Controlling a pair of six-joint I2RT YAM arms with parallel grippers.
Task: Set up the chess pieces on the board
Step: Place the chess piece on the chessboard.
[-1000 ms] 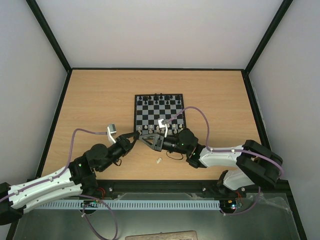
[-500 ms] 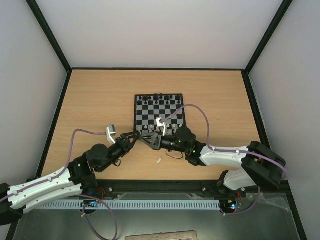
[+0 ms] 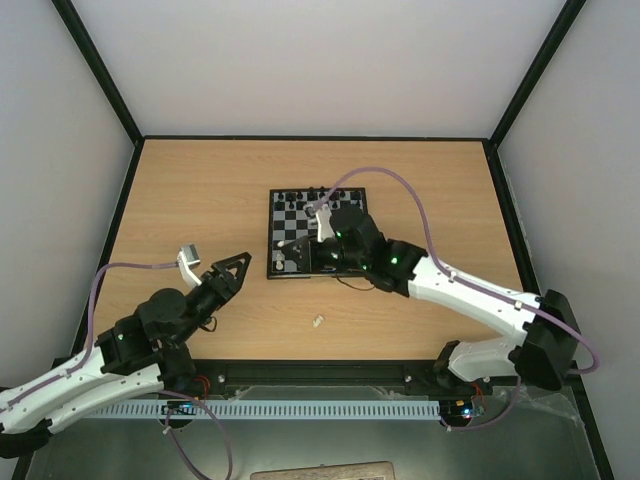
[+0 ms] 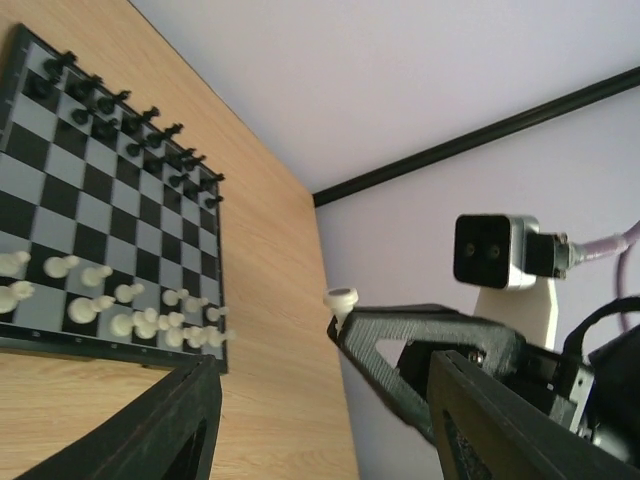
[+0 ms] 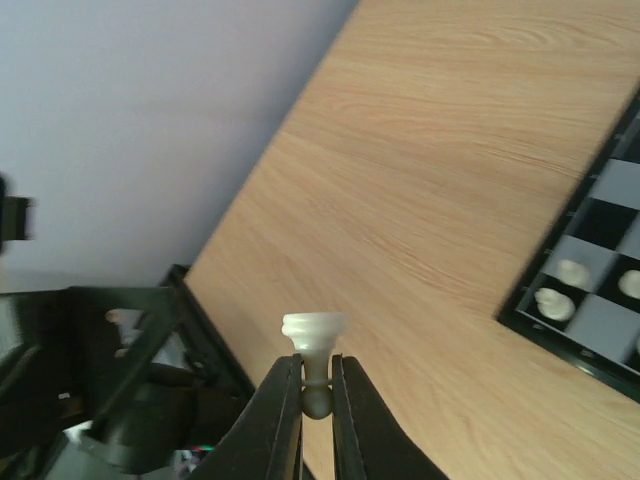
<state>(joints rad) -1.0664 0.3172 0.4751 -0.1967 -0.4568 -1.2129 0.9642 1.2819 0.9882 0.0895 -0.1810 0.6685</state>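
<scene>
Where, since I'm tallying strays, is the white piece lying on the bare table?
Find the chessboard on the wooden table. Between it and the table's near edge lies one white chess piece. Unlike the other white pieces, it lies alone, off the squares.

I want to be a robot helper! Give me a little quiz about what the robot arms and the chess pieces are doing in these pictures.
1. True or false: the left gripper is holding a chess piece.
2. What does the right gripper pinch? A) a white chess piece B) a black chess piece C) nothing
3. Fill the gap: a small white object lies off the board, on the wooden ____.
Key: 1 false, its jaws stand open and empty. 2 A. 3 table.
</scene>
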